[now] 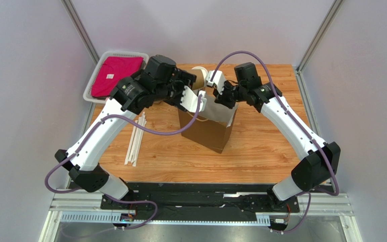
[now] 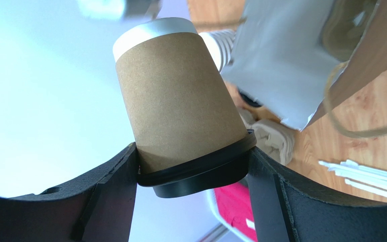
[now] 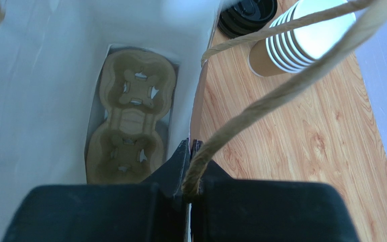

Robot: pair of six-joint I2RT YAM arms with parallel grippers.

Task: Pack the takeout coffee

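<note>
Two claws meet over your tabletop (image 1: 261, 146). At the paper bag (image 1: 208, 132), your right claw (image 3: 189, 151) is pressed together on its rim. Your left claw (image 2: 193, 174) pinches the coffee cup (image 2: 180, 106) at its black lid (image 2: 203, 177), held aloft beside the bag's mouth.

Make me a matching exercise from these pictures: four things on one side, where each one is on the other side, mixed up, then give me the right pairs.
Things
1. coffee cup
2. cup carrier
3. straws
4. pink cloth

Places
A. in the white basket
B. held in the left gripper
C. at the bottom of the paper bag
D. lying on the table, on the left arm's side of the bag

Pairs: 1-B, 2-C, 3-D, 4-A
</note>
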